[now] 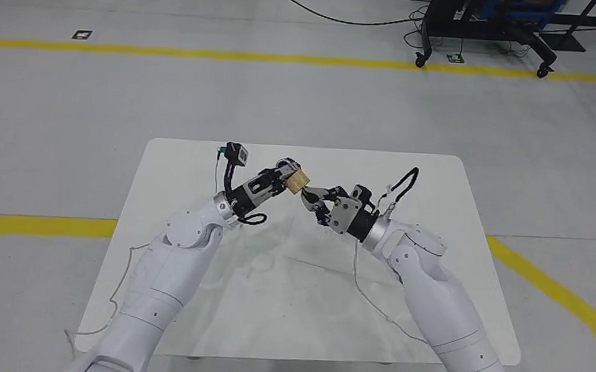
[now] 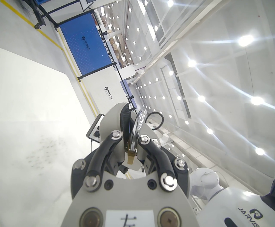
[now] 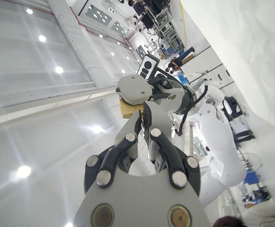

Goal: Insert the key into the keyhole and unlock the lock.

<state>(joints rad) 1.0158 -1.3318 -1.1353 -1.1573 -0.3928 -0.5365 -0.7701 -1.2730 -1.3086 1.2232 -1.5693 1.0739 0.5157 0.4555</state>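
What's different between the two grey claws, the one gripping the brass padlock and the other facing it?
The left claw is clamped on the brass padlock, its shiny silver shackle between the fingers; the right claw holds no lock, its fingers pinched almost together beside the padlock. The left claw points rightward across the white table, the right claw leftward. Both are raised above the table, tips nearly meeting.

The lock (image 1: 296, 180) is only partly covered by the left end effector (image 1: 286, 176) holding it. The key lies hidden between the pinched fingers (image 3: 148, 116) of the right end effector (image 3: 140, 115), which also screen the keyhole. From above, over the worktop's (image 1: 178, 181) centre, their meeting point is too small to make out.
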